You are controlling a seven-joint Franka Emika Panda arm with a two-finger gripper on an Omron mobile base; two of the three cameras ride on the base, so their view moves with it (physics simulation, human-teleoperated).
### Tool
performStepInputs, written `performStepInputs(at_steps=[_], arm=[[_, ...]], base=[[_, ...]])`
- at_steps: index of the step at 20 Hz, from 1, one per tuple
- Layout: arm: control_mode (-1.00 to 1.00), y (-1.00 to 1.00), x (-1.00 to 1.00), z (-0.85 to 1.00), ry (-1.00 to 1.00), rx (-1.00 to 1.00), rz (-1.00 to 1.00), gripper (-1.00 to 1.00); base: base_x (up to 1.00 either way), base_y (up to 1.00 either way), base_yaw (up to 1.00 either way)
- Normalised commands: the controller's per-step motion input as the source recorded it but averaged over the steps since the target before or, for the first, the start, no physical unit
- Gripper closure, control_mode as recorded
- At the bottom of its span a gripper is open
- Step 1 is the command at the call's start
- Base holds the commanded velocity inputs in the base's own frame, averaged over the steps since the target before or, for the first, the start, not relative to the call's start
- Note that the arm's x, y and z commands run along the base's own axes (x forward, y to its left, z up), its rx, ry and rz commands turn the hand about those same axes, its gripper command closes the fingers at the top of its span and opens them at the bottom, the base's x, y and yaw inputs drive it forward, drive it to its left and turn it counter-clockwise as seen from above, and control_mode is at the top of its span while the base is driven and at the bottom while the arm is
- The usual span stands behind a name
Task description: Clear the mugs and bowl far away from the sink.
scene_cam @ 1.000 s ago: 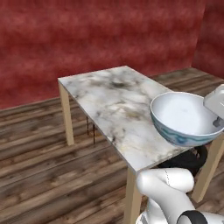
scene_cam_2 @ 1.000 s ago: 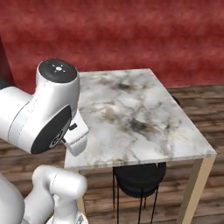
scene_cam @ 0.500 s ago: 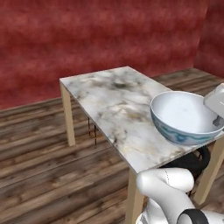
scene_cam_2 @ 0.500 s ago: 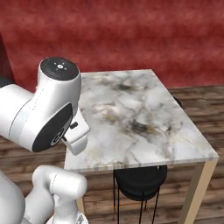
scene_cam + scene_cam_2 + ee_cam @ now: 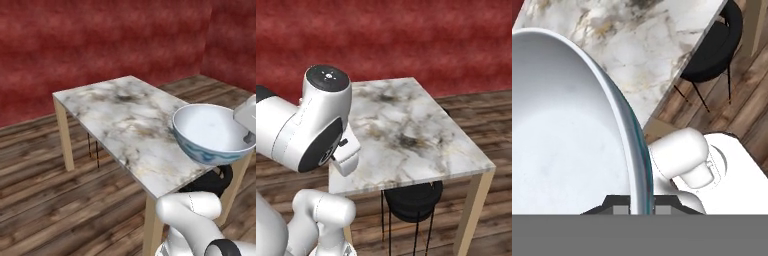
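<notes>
Hand view, item one: bowl, white inside with a teal-blue edge, its rim passing between the two dark fingertips of the end effector, which is pinched onto that rim. Left base view: same bowl, wide, pale blue patterned outside, held in the air tilted slightly, above the near right corner of the counter and not touching it; the white hand sits at the bowl's right side, the end effector itself hidden behind the rim.

Item two: counter, marble-patterned top on pale wooden legs, lying beneath and beyond the end effector.

Item three: black stool, round seat on thin legs, tucked under the counter's near edge, below the end effector.

Surroundings: wood-plank floor; red wall beyond the counter.
</notes>
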Motion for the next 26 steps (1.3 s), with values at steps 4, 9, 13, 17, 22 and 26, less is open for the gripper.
performStepInputs(at_steps=[4, 9, 13, 17, 22, 26], arm=[[-1.0, 0.0, 0.75, -0.31, 0.1, 0.0, -0.14, 1.0], [-1.0, 0.0, 1.0, -0.57, 0.08, -0.02, -0.11, 1.0], [-1.0, 0.0, 1.0, -0.54, 0.03, 0.0, -0.06, 1.0], [-1.0, 0.0, 1.0, -0.23, 0.0, 0.0, 0.0, 1.0], [-1.0, 0.0, 1.0, -0.23, 0.0, 0.0, 0.0, 1.0], [-1.0, 0.0, 0.97, -0.37, 0.0, -0.01, 0.06, 1.0]], base=[[0.25, 0.03, -0.09], [0.0, 0.0, 0.0], [0.0, 0.0, 0.0], [0.0, 0.0, 0.0], [0.0, 0.0, 0.0], [0.0, 0.0, 0.0]])
